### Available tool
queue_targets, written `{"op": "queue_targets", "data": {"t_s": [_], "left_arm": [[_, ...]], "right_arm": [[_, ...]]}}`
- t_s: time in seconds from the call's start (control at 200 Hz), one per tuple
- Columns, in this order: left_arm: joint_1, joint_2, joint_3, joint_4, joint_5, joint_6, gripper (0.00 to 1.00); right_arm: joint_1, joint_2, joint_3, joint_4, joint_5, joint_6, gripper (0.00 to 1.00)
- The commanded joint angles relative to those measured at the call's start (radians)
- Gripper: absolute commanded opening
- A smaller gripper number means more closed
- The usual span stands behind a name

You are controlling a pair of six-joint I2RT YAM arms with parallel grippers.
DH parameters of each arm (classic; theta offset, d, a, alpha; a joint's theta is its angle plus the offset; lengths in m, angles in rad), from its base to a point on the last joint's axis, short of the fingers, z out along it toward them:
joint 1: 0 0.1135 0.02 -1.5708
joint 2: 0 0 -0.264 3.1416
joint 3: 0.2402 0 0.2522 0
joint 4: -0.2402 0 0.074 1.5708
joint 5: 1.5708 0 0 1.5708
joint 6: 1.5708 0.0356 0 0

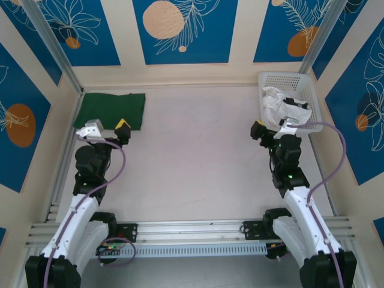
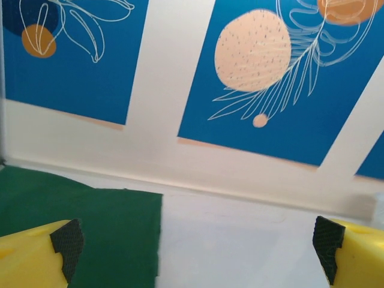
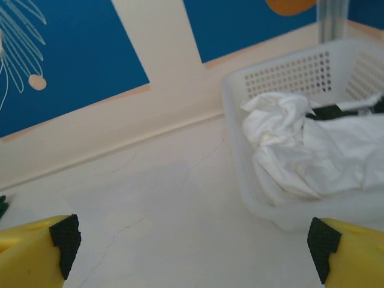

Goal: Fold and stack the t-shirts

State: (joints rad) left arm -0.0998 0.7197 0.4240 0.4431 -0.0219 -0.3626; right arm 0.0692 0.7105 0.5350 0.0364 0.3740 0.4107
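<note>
Jaws of the right gripper (image 3: 195, 243) stand fully apart with nothing between them, the yellow fingers with black pads (image 3: 65, 240) framing bare tabletop and the near wall of the white plastic mesh basket (image 3: 282, 75). Inside the basket lies the crumpled white cloth t-shirt with small black printed marks (image 3: 300, 150), bunched high against the near rim. The step in hand looks to be fetching that shirt. To do it well, the gripper should come over the rim from above, not from the side, since the basket wall stands between the fingers and the cloth. It should pinch a raised fold near the top of the heap, deep enough that the soft cloth does not slip, yet clear of the mesh so the light basket is not dragged along. A straight lift, then a carry to the pale table (image 1: 198, 138), would leave room to spread the shirt flat.

In the overhead view the right gripper (image 1: 275, 127) sits just beside the basket (image 1: 288, 77), at its near left corner, the arm reaching forward from its base with the wrist roughly level and aimed at the back wall. The white t-shirt (image 1: 279, 107) is just past the fingers.

The left gripper (image 1: 107, 129) is likewise spread and empty (image 2: 197, 246), its arm mirrored on the other side. It is at the near edge of the plain dark green cloth t-shirt (image 1: 111, 108), which lies flat as a neat rectangle in the far left corner (image 2: 90, 228).
</note>
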Motion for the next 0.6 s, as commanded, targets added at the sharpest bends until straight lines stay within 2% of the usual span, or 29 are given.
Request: {"op": "queue_targets", "data": {"t_s": [0.0,0.055,0.15,0.205,0.295,0.4,0.48,0.595], "left_arm": [[-0.006,-0.004,-0.007,-0.068,0.031,-0.195,1.00],[-0.005,0.013,-0.024,-0.022,0.056,-0.242,1.00],[-0.013,0.103,0.000,0.033,0.153,-0.266,1.00],[-0.040,0.173,0.032,0.031,0.164,-0.263,1.00],[-0.138,0.307,0.080,0.043,0.132,-0.221,1.00],[-0.287,0.467,0.141,0.073,0.059,-0.145,0.99],[-0.390,0.586,0.211,0.052,0.021,-0.082,0.99],[-0.484,0.722,0.323,-0.046,-0.009,0.015,0.99]], "right_arm": [[-0.051,-0.073,0.062,-0.283,-0.085,0.212,0.99],[-0.078,-0.084,0.068,-0.256,-0.172,0.217,0.99],[-0.110,0.000,0.122,-0.231,-0.176,0.333,0.99],[-0.123,0.121,0.220,-0.286,-0.144,0.351,0.99],[-0.131,0.340,0.433,-0.431,-0.009,0.399,0.99],[-0.166,0.646,0.718,-0.564,-0.024,0.406,0.99],[-0.186,0.872,0.962,-0.716,0.014,0.425,0.97],[-0.217,1.113,1.188,-0.791,0.028,0.444,0.97]]}}
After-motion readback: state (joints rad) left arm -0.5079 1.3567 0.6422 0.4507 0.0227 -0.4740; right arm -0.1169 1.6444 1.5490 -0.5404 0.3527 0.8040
